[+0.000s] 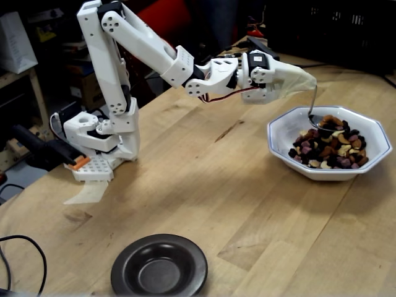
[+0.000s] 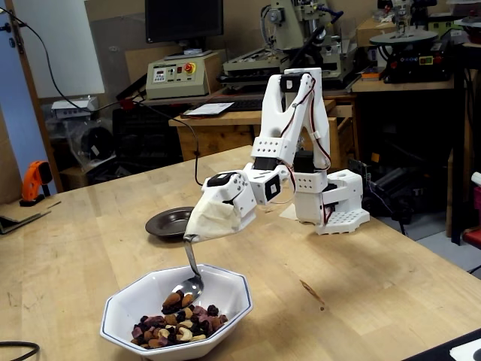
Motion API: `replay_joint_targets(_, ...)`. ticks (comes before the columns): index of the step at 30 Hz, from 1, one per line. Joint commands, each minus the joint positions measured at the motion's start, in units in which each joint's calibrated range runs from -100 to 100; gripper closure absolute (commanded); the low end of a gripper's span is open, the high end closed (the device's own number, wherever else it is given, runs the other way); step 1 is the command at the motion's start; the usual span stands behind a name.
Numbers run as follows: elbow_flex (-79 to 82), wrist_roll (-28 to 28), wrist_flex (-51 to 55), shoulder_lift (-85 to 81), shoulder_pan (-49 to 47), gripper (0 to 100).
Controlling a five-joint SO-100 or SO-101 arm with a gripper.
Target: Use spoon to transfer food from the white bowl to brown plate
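The end effector [image 1: 303,80] [image 2: 197,229], wrapped in a pale cloth-like cover, is clamped on the handle of the spoon [image 1: 314,110] [image 2: 190,277], which hangs down with a few nuts in its bowl just above the food [image 1: 328,147] [image 2: 180,325]. That food fills the white bowl [image 1: 281,145] [image 2: 124,320] on the wooden table [image 1: 216,185] [image 2: 98,241]. The brown plate [image 1: 159,265] [image 2: 161,222] sits empty, well apart from the bowl, in both fixed views.

Two opposing elevated fixed views share the table [image 1: 204,185].
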Motion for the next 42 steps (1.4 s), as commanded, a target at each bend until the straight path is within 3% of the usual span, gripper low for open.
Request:
replay_joint_targets(1,-2.3,0.1,-1.4,-4.8,0.6,96)
replay_joint_targets(11,-2.0,0.1,-0.7,-13.0,1.5,96)
replay_joint_targets(42,-1.3,0.1,-0.6,-16.4,31.6,96)
